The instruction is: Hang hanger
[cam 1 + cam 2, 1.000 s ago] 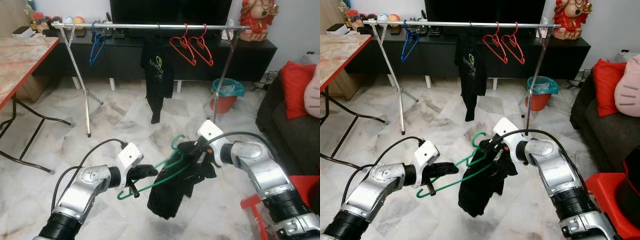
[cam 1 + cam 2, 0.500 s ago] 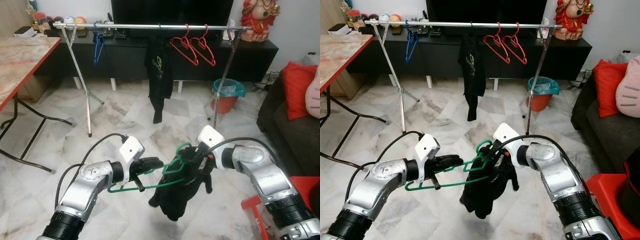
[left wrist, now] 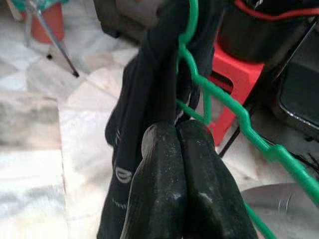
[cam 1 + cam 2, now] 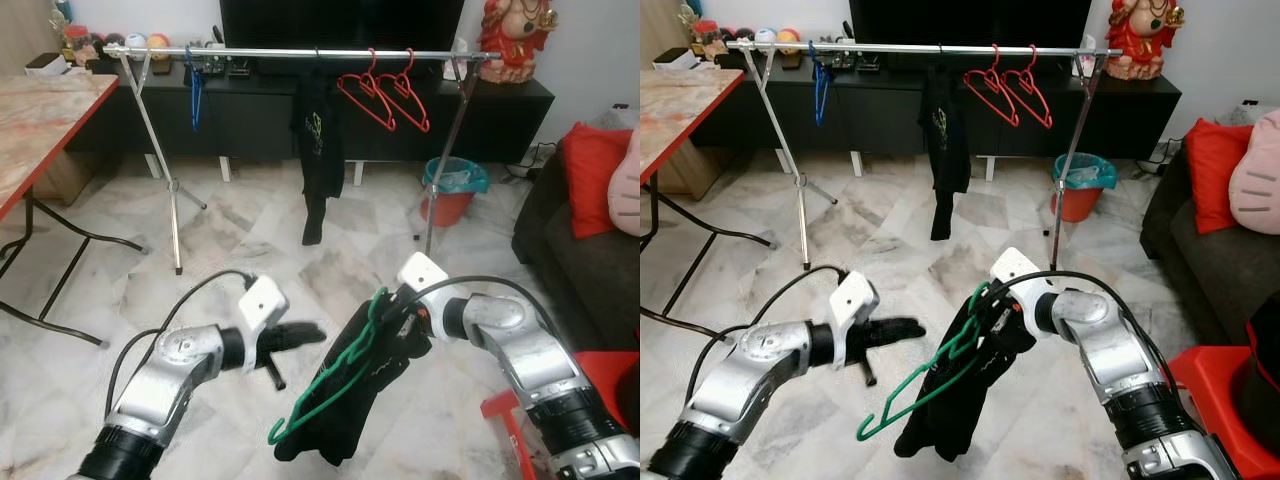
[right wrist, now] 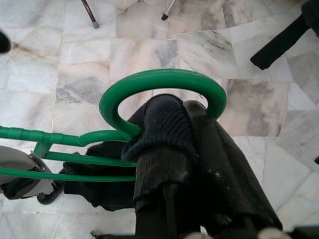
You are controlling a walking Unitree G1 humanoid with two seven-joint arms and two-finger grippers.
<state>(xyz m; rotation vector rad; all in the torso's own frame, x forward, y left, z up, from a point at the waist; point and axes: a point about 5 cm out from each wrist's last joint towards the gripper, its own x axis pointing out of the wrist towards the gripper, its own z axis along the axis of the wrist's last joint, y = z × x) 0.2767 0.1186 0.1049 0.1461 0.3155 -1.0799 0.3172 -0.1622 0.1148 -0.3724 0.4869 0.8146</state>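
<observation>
- The green hanger (image 4: 335, 385), draped with a black garment (image 4: 350, 400), is gripped near its hook by the clenched right gripper (image 4: 392, 312) above the marble floor (image 4: 250, 240).
- The hanger is seen tilted, its far end drooping low.
- The left gripper (image 4: 300, 335) is held just beside it, fingers (image 3: 174, 189) pressed together and empty.
- The clothes rail (image 4: 300, 52) is found well apart, beyond both arms.
</observation>
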